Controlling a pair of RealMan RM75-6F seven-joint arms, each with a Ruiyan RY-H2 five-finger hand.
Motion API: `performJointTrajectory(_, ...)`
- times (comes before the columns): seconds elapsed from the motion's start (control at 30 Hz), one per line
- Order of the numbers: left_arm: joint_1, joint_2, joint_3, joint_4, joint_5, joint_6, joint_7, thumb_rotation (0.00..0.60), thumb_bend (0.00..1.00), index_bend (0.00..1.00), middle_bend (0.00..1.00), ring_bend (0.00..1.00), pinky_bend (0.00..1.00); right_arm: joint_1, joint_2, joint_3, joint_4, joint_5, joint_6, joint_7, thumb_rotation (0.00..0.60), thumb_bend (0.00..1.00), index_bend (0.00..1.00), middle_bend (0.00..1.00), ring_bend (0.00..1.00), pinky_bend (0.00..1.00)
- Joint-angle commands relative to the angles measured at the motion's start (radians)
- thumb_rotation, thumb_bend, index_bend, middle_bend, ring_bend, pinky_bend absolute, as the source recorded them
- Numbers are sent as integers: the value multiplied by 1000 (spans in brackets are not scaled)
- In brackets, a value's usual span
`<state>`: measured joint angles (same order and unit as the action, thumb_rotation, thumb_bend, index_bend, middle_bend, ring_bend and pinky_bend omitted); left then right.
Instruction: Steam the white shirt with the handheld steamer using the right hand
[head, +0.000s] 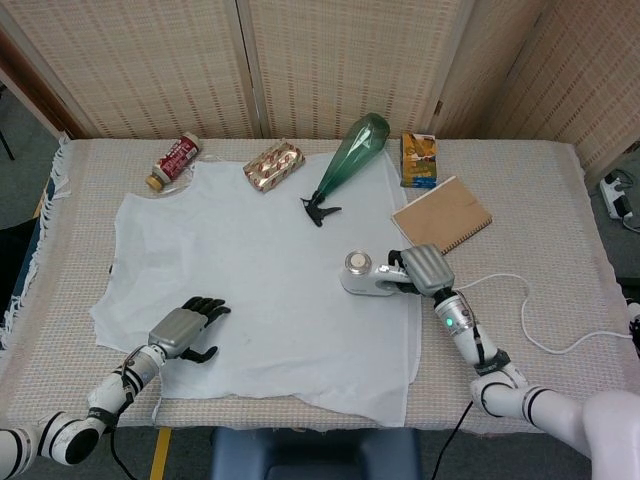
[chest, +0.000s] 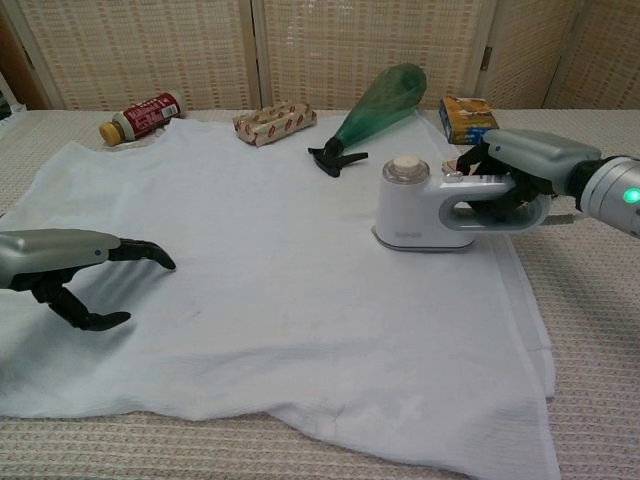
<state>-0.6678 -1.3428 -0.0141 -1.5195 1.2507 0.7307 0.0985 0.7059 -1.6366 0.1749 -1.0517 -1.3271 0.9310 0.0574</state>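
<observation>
The white shirt (head: 240, 270) (chest: 270, 280) lies spread flat on the woven table cover. On its right part stands the white handheld steamer (head: 368, 277) (chest: 420, 207), sole down on the cloth. My right hand (head: 423, 269) (chest: 520, 170) grips the steamer's handle, fingers wrapped through the loop. A white cord (head: 530, 320) trails from it across the table to the right. My left hand (head: 185, 328) (chest: 70, 265) rests at the shirt's lower left part, fingers spread and curved, holding nothing.
On and around the shirt's back part lie a red-labelled bottle (head: 174, 160) (chest: 140, 115), a patterned packet (head: 273, 165) (chest: 274, 123), a green spray bottle (head: 346, 160) (chest: 375, 105), a small box (head: 419, 158) (chest: 469, 118) and a brown spiral notebook (head: 441, 218). Wicker screens stand behind the table.
</observation>
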Motion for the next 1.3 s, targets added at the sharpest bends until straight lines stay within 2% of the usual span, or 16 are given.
performJointTrajectory(0.03, 1, 2, 1, -4, 1, 5, 0, 455, 452, 138, 86, 1, 0, -15, 30, 9, -46, -10, 34, 28, 600, 866, 728, 723, 821, 935)
performJointTrajectory(0.23, 0, 5, 4, -14, 9, 17, 5, 461, 451, 138, 86, 0, 0, -9, 58, 12, -160, -72, 96, 39, 600, 865, 727, 723, 821, 935)
performJointTrajectory(0.37, -7, -5, 5, -5, 7, 8, 2, 458, 451, 137, 86, 1, 0, 23, 3, 8, -178, -84, 77, 15, 600, 864, 727, 724, 822, 935)
performJointTrajectory(0.53, -13, -13, 3, 5, 7, 5, 3, 457, 451, 138, 85, 1, 0, 69, -94, -7, -136, -95, 33, -24, 600, 865, 728, 726, 824, 936)
performJointTrajectory(0.73, -12, -15, 8, 9, 8, 6, -6, 457, 452, 138, 85, 0, 0, 90, -167, -25, -59, -98, 10, -63, 600, 866, 727, 735, 830, 940)
performJointTrajectory(0.93, -9, -11, 12, 12, 12, 9, -13, 456, 451, 138, 85, 0, 0, 76, -168, -30, 12, -91, 27, -81, 600, 867, 727, 747, 835, 941)
performJointTrajectory(1.3, -5, -9, 17, 12, 15, 17, -21, 462, 452, 138, 83, 0, 0, 25, -99, -21, 75, -37, 35, -113, 600, 870, 727, 748, 841, 946)
